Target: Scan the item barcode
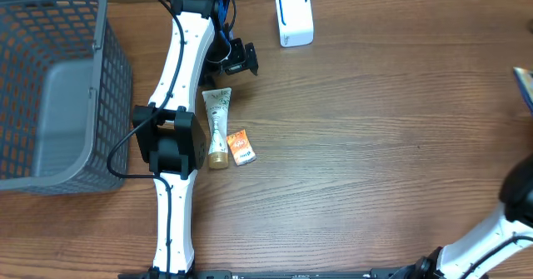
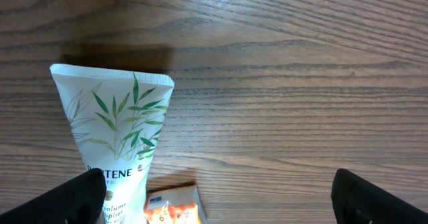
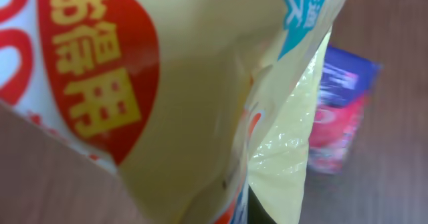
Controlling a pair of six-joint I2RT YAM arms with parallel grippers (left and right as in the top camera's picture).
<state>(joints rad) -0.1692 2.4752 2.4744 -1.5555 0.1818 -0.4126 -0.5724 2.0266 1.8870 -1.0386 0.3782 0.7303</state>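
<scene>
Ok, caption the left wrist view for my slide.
Open left hand near a white Pantene tube and orange packet on a wooden table.

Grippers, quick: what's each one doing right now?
Left gripper: open, empty, above the tube.
Right gripper: closed, apparently on the yellow packet; its fingers are hidden.

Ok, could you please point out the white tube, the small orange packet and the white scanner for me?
white tube (image 1: 218, 121): overhead view, middle of its body.
small orange packet (image 1: 241, 146): overhead view, centre of its face.
white scanner (image 1: 295, 17): overhead view, its top face.
</scene>
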